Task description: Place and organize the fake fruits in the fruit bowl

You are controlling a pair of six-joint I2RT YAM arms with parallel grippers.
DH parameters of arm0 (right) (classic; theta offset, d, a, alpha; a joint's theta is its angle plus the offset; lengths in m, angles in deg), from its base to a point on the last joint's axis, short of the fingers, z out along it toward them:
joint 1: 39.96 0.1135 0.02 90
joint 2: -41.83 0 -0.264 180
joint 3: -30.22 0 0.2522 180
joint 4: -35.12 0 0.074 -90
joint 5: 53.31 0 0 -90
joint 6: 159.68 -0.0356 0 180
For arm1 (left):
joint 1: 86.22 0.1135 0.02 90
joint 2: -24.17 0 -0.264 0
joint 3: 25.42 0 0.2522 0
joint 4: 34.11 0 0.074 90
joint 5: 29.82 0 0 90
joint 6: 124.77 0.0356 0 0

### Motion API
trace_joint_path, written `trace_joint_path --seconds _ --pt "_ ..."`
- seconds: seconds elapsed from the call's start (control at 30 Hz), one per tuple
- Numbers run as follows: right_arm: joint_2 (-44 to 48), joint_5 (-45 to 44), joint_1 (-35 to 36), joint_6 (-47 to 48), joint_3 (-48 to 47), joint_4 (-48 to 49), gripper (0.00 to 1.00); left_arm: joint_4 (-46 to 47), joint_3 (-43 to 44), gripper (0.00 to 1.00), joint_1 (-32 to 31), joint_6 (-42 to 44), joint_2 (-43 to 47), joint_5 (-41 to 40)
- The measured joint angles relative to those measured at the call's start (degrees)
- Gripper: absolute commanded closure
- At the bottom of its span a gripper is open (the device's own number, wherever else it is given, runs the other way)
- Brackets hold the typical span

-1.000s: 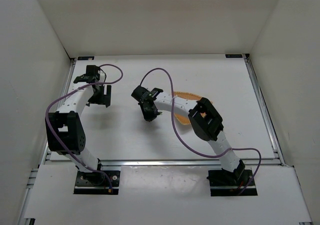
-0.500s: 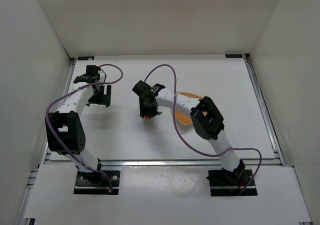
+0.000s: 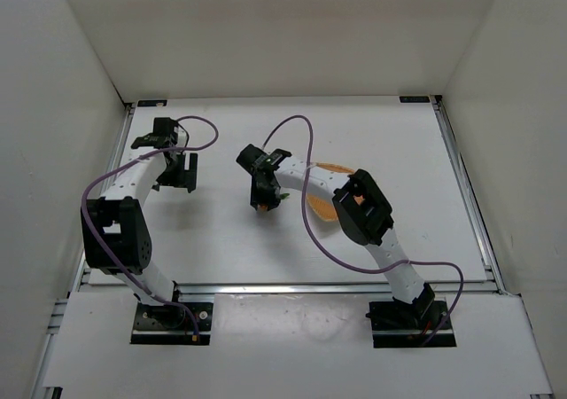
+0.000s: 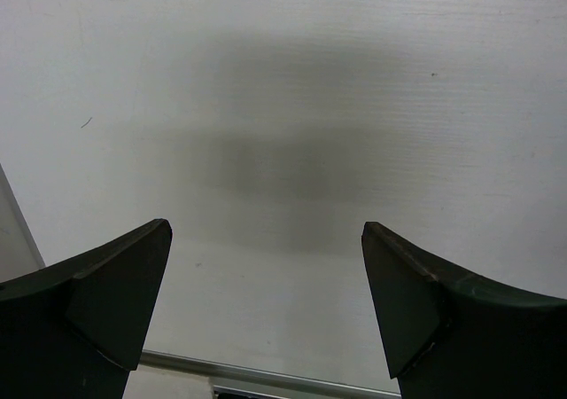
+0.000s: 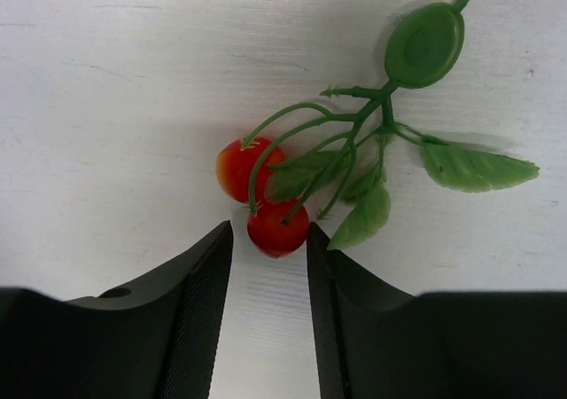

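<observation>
A cluster of two red-orange berries [image 5: 239,168] with green stem and leaves [image 5: 478,170] lies on the white table. It shows in the top view as a small orange and green speck [image 3: 284,199] under my right gripper. My right gripper [image 5: 268,230] is low over it, jaws narrowed around the nearer berry [image 5: 278,230]. The right finger touches the berry and a small gap remains on the left. The tan wicker basket [image 3: 335,167] lies mostly hidden under my right arm. My left gripper [image 4: 266,266] is open and empty over bare table at the far left [image 3: 182,170].
White walls enclose the table on three sides. A metal rail [image 3: 461,186] runs along the right edge and another along the near edge. A purple cable [image 3: 292,133] loops above the right wrist.
My right wrist has turned and shifted slightly sideways, staying low over the berry cluster. The left arm has not moved.
</observation>
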Motion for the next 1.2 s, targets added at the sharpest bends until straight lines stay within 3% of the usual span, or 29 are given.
trace_joint_path --seconds 0.53,0.73,0.9,1.13,1.2 --pt "-0.2 -2.8 -0.2 -1.5 -0.2 -1.0 0.88 -0.2 -1.0 0.00 0.0 0.0 0.0 0.0" --pt "1.9 -5.0 -0.2 0.8 -0.3 -1.5 0.89 -0.1 -1.5 0.00 0.0 0.0 0.0 0.0" --pt "12.3 -8.5 -0.4 4.4 1.1 -0.9 0.90 -0.2 -1.8 0.00 0.0 0.0 0.0 0.3" --pt "31.1 -12.3 -5.6 5.5 17.2 1.7 0.90 -0.2 -1.8 0.00 0.0 0.0 0.0 0.8" --pt "31.1 -12.9 -7.5 5.5 20.9 1.9 0.80 -0.2 -1.8 0.00 0.0 0.0 0.0 0.9"
